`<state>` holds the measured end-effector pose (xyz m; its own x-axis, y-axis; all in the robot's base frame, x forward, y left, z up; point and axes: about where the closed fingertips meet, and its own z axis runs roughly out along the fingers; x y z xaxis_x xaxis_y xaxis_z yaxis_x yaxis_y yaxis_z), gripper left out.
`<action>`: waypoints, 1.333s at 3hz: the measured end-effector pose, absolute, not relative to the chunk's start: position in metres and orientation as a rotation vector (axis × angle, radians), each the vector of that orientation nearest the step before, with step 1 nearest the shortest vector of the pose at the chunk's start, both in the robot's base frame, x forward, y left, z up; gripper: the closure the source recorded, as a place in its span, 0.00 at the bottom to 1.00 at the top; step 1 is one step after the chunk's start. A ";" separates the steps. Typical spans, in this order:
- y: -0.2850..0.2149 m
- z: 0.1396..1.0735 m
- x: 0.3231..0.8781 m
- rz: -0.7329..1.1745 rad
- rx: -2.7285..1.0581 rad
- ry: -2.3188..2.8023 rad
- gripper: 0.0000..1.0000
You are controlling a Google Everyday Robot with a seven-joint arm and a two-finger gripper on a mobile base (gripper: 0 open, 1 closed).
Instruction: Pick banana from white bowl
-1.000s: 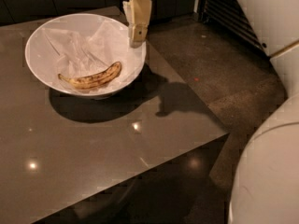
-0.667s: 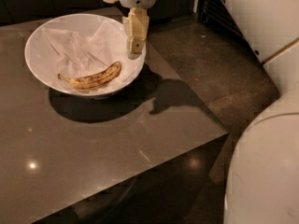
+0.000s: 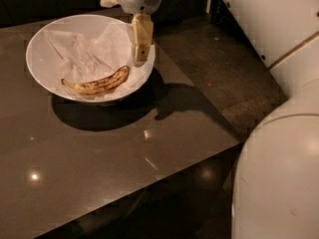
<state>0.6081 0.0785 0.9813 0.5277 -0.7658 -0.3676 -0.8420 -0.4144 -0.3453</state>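
The banana [image 3: 97, 82] is yellow with brown speckles and lies curved in the near part of the white bowl [image 3: 50, 91]. The bowl is wide and lined with crumpled white paper [image 3: 79, 51]. It stands on the dark table at the back left. My gripper [image 3: 141, 54] hangs over the bowl's right rim, just right of and above the banana's right end, not touching it.
The dark glossy table [image 3: 114, 158] ends at a front-right edge, with dark floor [image 3: 224, 68] beyond it. My white robot body [image 3: 279, 173] fills the right side. Part of my white arm is at the upper right.
My gripper has come down and moved left, from beyond the bowl's right rim to just over it, closer to the banana. The banana and bowl have not moved.
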 end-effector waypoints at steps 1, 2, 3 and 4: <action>0.099 0.958 0.612 0.251 -2.374 1.166 0.00; 0.114 0.939 0.616 0.261 -2.437 1.091 0.15; 0.122 0.926 0.621 0.275 -2.474 1.064 0.17; 0.128 0.920 0.629 0.283 -2.493 1.055 0.33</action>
